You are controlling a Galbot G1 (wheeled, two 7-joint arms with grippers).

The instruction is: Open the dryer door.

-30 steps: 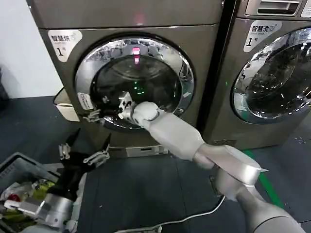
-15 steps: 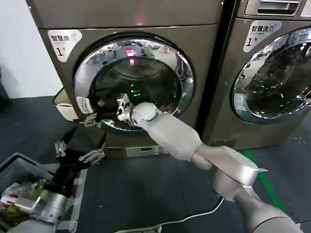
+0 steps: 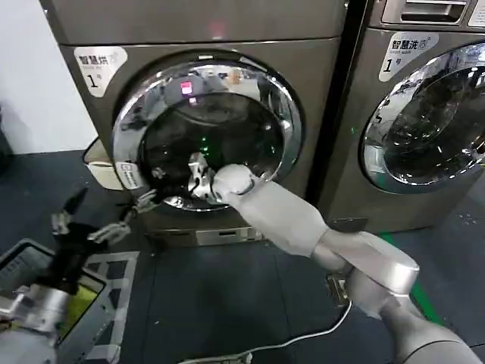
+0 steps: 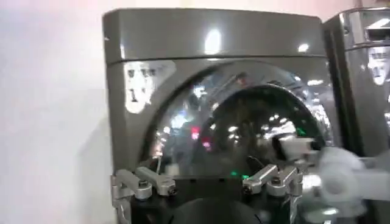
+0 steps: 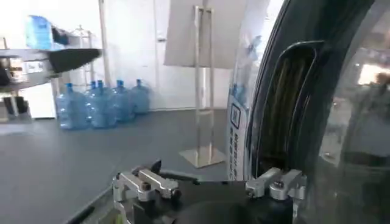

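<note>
The dryer (image 3: 197, 30) stands at the left, its round chrome-rimmed door (image 3: 204, 129) ajar, with the left edge swung out from the front. My right arm reaches across to that edge. The right gripper (image 3: 144, 201) is open at the door's lower left rim. In the right wrist view the right gripper (image 5: 210, 185) is spread wide beside the door's edge and handle recess (image 5: 286, 109). My left gripper (image 3: 83, 226) hangs open low at the left, clear of the dryer. The left wrist view looks over the left gripper (image 4: 207, 182) at the door (image 4: 244, 122).
A second machine (image 3: 424, 114) stands close on the right. A basket (image 3: 23, 262) with clothes sits on the floor at lower left. A white cable (image 3: 288, 341) lies on the dark floor. Water bottles (image 5: 97, 103) and a metal stand (image 5: 204, 91) are in the room behind.
The door's left edge has swung outward. My right gripper moved down with it. The left arm has drawn back toward the lower left.
</note>
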